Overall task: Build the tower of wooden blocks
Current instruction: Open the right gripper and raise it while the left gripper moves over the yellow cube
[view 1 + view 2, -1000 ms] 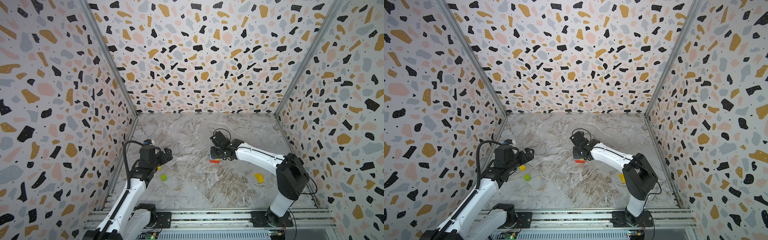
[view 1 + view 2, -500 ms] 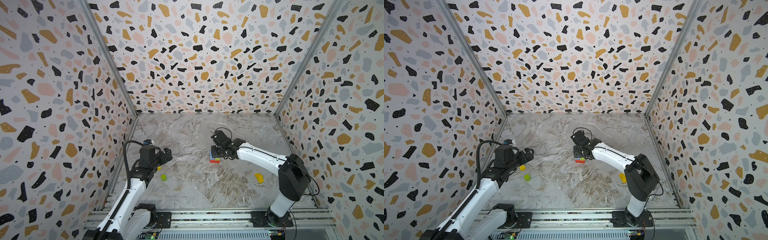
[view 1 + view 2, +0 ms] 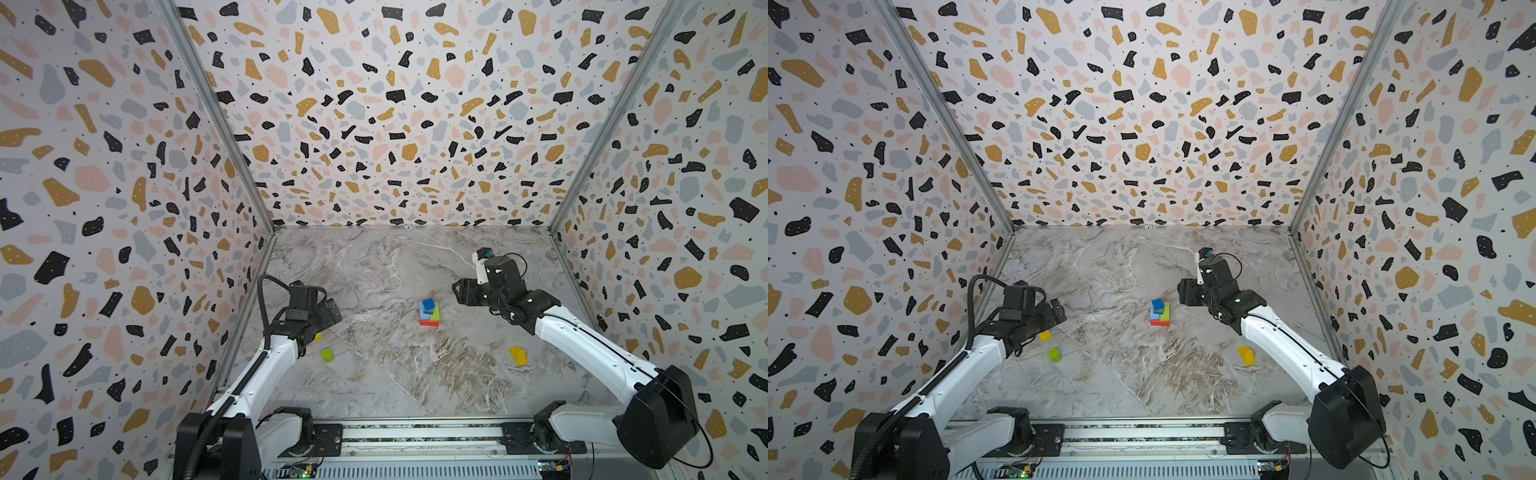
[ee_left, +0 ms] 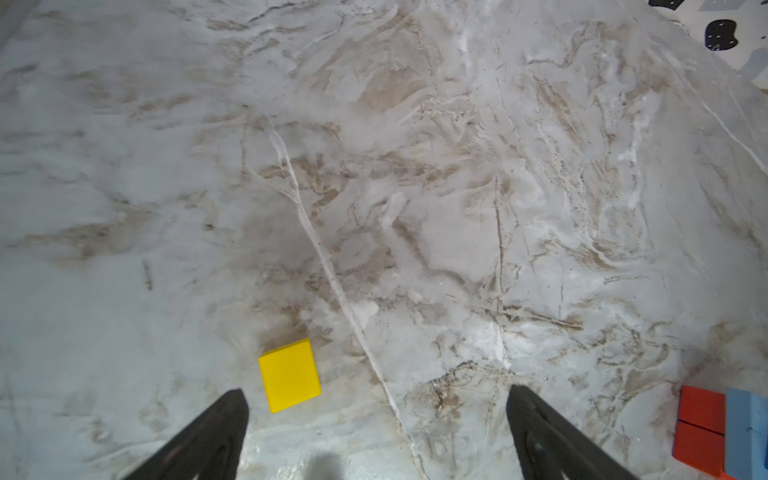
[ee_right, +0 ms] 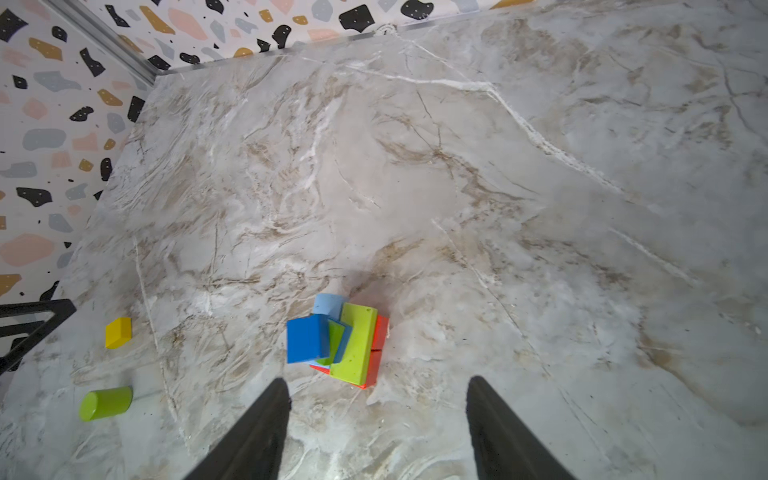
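The wood block tower (image 3: 429, 312) (image 3: 1160, 312) stands mid-table: red slabs (image 5: 379, 345) at the base, a lime bar (image 5: 357, 345) and light blue and green blocks above, and a blue cube (image 5: 307, 337) askew on top. My right gripper (image 5: 378, 382) (image 3: 461, 291) hangs open and empty, apart from the tower on its left. My left gripper (image 4: 376, 392) (image 3: 332, 309) is open, raised over the table. A yellow cube (image 4: 289, 375) (image 3: 1044, 336) lies near one of its fingertips, untouched. The tower's red edge (image 4: 702, 428) shows in the left wrist view.
A lime cylinder (image 3: 327, 354) (image 5: 106, 402) stands upright near the left arm. A yellow wedge (image 3: 518, 355) (image 3: 1246, 355) sits front right, beside the right arm. Patterned walls (image 3: 124, 208) close in the marble table (image 3: 374, 382) on three sides.
My right gripper has opened, left the blue cube on top of the tower and drawn back to the right. The left arm has hardly moved.
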`<state>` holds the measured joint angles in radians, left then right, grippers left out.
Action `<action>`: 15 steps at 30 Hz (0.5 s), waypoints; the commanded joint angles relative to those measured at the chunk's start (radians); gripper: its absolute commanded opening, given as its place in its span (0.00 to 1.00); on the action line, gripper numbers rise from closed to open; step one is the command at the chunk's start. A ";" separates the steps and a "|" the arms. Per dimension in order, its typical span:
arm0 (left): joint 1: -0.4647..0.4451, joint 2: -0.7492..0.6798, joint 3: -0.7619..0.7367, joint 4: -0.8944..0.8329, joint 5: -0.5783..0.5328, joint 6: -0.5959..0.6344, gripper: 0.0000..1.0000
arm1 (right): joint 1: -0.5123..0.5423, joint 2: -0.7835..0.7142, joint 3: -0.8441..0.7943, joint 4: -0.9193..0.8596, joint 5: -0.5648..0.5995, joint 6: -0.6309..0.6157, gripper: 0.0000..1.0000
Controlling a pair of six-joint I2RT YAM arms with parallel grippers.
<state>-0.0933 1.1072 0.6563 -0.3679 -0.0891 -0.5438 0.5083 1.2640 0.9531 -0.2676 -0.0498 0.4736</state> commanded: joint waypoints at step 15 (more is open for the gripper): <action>0.070 0.083 0.054 -0.105 -0.076 -0.013 0.59 | -0.160 -0.183 -0.283 0.239 -0.291 -0.020 0.64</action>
<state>-0.0273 1.1992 0.7010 -0.4583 -0.1406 -0.5617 0.3786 1.1030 0.6971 -0.0872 -0.2516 0.4591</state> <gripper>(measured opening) 0.596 0.642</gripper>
